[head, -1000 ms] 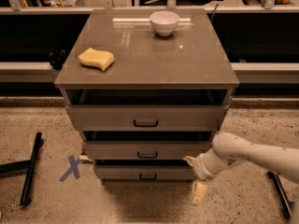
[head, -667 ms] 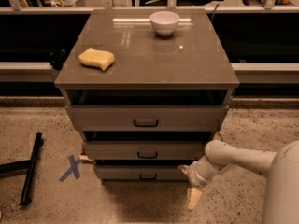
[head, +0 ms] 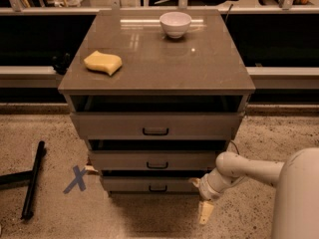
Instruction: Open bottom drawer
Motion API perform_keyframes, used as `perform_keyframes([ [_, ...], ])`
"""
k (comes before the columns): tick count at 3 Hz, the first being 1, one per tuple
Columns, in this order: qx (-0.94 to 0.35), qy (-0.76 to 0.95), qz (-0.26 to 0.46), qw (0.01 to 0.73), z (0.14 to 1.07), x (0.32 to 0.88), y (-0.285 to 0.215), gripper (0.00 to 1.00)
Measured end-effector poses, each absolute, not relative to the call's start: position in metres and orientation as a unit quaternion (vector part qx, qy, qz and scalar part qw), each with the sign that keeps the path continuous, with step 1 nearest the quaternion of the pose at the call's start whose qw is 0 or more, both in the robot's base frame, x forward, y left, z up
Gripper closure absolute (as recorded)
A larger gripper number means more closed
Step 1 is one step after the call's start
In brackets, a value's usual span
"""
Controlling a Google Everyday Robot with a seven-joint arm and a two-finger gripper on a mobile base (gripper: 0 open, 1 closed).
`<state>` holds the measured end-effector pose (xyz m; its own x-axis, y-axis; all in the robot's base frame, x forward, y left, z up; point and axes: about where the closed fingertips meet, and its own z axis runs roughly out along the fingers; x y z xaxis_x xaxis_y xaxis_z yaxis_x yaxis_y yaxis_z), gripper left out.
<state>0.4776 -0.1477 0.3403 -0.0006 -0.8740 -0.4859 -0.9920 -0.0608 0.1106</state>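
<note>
The fingers (head: pixel 205 212) stand spread apart and hold nothing: one points down at the floor, the other reaches up beside the right end of the lowest drawer front.

Working from the left, note the black bar (head: pixel 32 180) on the floor, then the blue tape cross (head: pixel 76 179). On the desk (head: pixel 159 68) lies a yellow sponge (head: pixel 102 62).

The bottom drawer (head: pixel 129 184) sits lowest of the three fronts and appears closed, in the same place as a second ago. Its small black handle (head: pixel 158 188) is at centre, untouched. A white bowl (head: pixel 175 24) stands at the back of the desk.

The gripper (head: pixel 200 201) is right of the handle, just off the drawer's right end. Over the last second it has dropped and moved slightly left. Treat this as approach only: you still need to travel left to the handle before any pull.
</note>
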Motion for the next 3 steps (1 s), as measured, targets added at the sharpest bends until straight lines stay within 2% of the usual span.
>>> perform_keyframes([
  [1,-0.697,0.674,0.206,0.129,0.291,0.481,-0.157,0.00],
  [3,-0.689,0.679,0.153,0.202,0.241,0.510,-0.164,0.00],
])
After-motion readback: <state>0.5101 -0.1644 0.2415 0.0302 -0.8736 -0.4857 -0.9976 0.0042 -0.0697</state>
